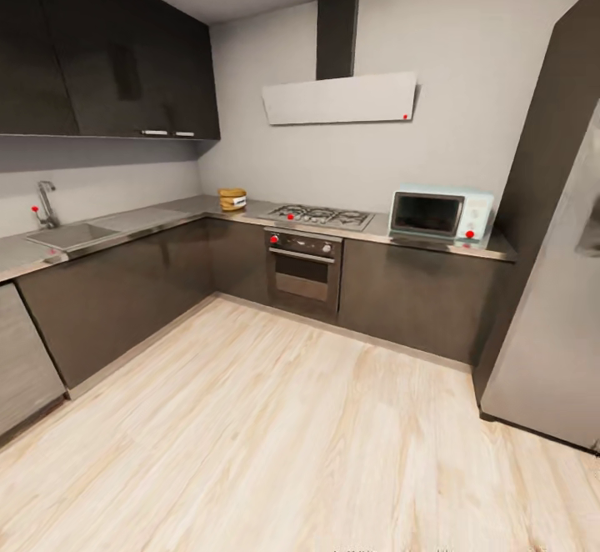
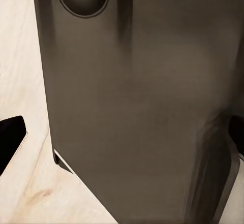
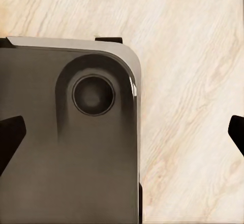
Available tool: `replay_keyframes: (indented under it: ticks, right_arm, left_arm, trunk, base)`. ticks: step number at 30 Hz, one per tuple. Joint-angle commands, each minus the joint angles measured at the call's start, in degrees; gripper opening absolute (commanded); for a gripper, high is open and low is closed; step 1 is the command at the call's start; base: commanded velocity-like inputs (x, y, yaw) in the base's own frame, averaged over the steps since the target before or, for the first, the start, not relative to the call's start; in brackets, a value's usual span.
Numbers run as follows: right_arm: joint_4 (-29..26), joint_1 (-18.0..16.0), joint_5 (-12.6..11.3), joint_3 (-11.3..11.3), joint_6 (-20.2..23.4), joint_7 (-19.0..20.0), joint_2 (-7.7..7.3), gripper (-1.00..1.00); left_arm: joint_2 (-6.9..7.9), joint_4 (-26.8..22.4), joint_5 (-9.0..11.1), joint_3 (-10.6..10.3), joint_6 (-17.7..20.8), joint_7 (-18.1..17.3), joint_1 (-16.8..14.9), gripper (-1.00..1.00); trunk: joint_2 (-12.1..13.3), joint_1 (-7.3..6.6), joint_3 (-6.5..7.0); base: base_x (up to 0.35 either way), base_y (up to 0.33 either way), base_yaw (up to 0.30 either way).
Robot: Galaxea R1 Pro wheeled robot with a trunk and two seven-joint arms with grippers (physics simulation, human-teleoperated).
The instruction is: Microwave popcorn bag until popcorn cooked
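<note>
The small tan-brown popcorn bag (image 1: 232,199) with a white label sits on the long grey brushed-steel table (image 1: 167,217), left of centre in the head view, in the corner where the two runs of the table meet. To its right on the same surface lies a steel gas hob with black grates (image 1: 319,217), with a dark oven with a steel bar handle (image 1: 303,267) below it. Further right stands the pale blue-white boxy microwave with a dark glass door (image 1: 440,214), its door closed, well apart from the bag. A steel sink with a tap (image 1: 67,231) is at the left edge, and a tall grey fridge (image 1: 554,318) fills the right edge.

Both arms hang low over the pale wooden floor (image 1: 275,435), well apart from the bag. In the left wrist view, the left end effector (image 2: 124,137) shows dark fingertips (image 2: 10,135) at opposite edges, spread apart, over the robot's dark grey base (image 2: 142,107). In the right wrist view, the right end effector (image 3: 124,137) likewise has its fingertips (image 3: 10,135) wide apart, holding nothing.
</note>
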Motion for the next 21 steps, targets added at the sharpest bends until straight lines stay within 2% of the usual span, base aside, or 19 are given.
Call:
replay_keyframes:
  ticks: [1, 21]
  right_arm:
    - [-0.08, 0.01, -0.02, -0.04, -0.09, -0.05, 0.00, 1.00]
    - [-0.09, 0.02, -0.02, -0.04, -0.09, -0.05, 0.00, 1.00]
  left_arm:
    - [-0.01, -0.14, 0.04, 0.04, -0.04, 0.04, 0.05, 1.00]
    - [-0.01, -0.13, 0.04, 0.00, -0.04, 0.04, 0.05, 1.00]
  trunk:
    - [-0.02, 0.00, -0.03]
    - [-0.02, 0.00, -0.03]
  base:
    - [0.000, 0.000, -0.299]
    - [0.000, 0.000, -0.299]
